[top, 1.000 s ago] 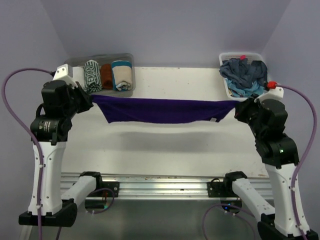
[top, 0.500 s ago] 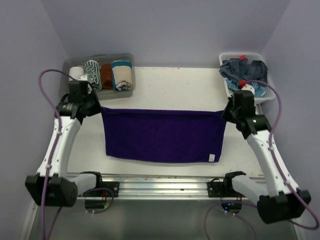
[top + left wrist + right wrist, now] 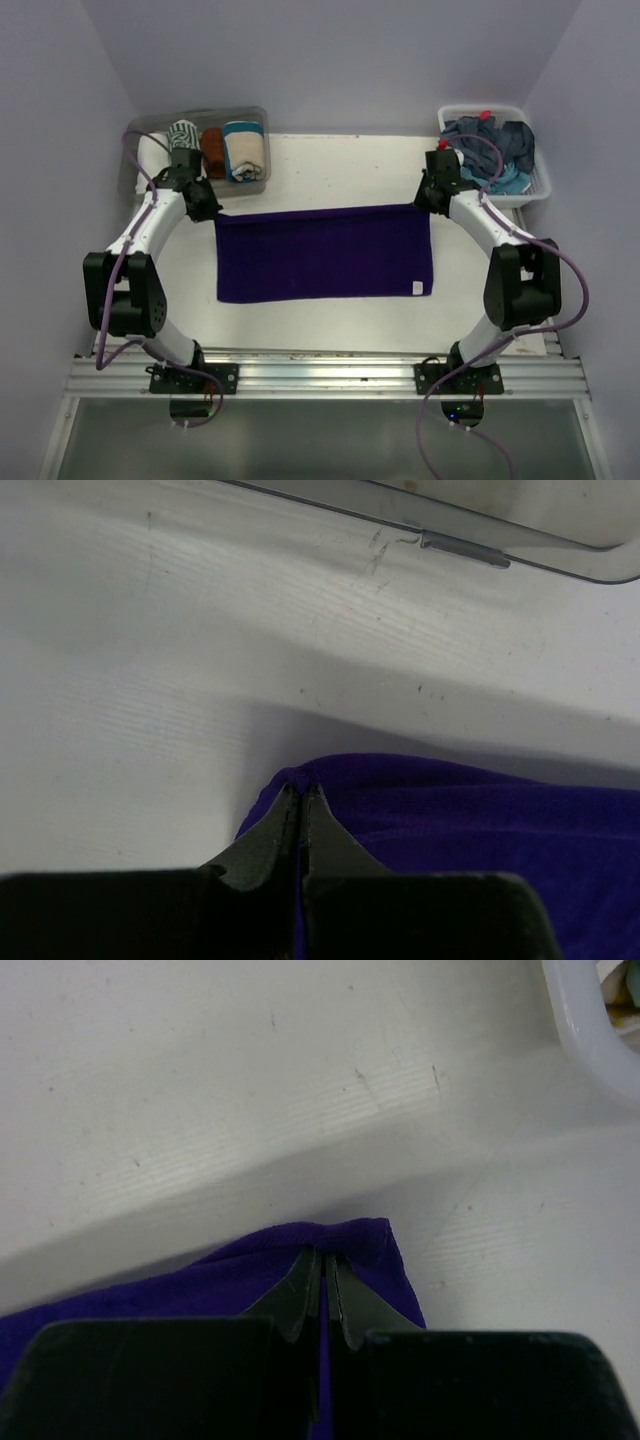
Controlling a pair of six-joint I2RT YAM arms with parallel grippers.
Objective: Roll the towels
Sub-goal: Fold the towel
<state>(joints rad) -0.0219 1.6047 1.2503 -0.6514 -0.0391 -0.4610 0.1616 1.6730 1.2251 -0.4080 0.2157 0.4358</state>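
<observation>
A deep purple towel (image 3: 322, 254) lies partly on the white table with its far edge held up, its long side running left to right. My left gripper (image 3: 207, 208) is shut on the towel's far left corner (image 3: 300, 777). My right gripper (image 3: 424, 200) is shut on the far right corner (image 3: 345, 1237). Both corners bunch slightly between the black fingertips. A small white label (image 3: 416, 288) shows at the near right corner. More towels sit rolled in the clear tub (image 3: 258, 120) at the back left, and a loose heap of blue and grey towels (image 3: 492, 150) fills the white basket.
The clear tub's rim (image 3: 470, 550) lies just beyond the left gripper. The white basket (image 3: 538, 180) stands at the back right, its edge (image 3: 585, 1030) close to the right gripper. The table's near edge meets a metal rail (image 3: 320, 375).
Both arms have reached forward and down, carrying the purple towel from hanging stretched in the air to lying partly on the table, its far edge still held up. Both grippers have kept hold of its far corners.
</observation>
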